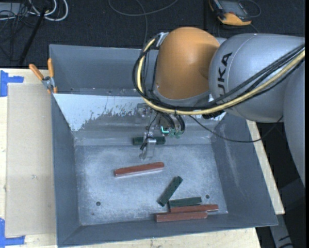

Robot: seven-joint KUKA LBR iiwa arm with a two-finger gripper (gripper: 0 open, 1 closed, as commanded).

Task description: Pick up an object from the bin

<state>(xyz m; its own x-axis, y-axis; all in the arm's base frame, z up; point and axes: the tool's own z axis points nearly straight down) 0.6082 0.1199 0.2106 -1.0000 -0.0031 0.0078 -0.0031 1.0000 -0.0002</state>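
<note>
Most of the gripper hides beneath the arm.

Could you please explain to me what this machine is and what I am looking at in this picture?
One camera looks down, slightly from the side, into a grey metal bin. The big silver arm with the orange cover is a robot reaching in from the right. At its tip is a pincer, low near the back of the bin floor. Slim bars lie on that floor. A reddish-brown bar lies alone in the middle, just in front of the pincer. A dark green bar lies tilted, and a cluster of three more sits near the front right. I cannot tell whether the pincer holds anything.
</note>
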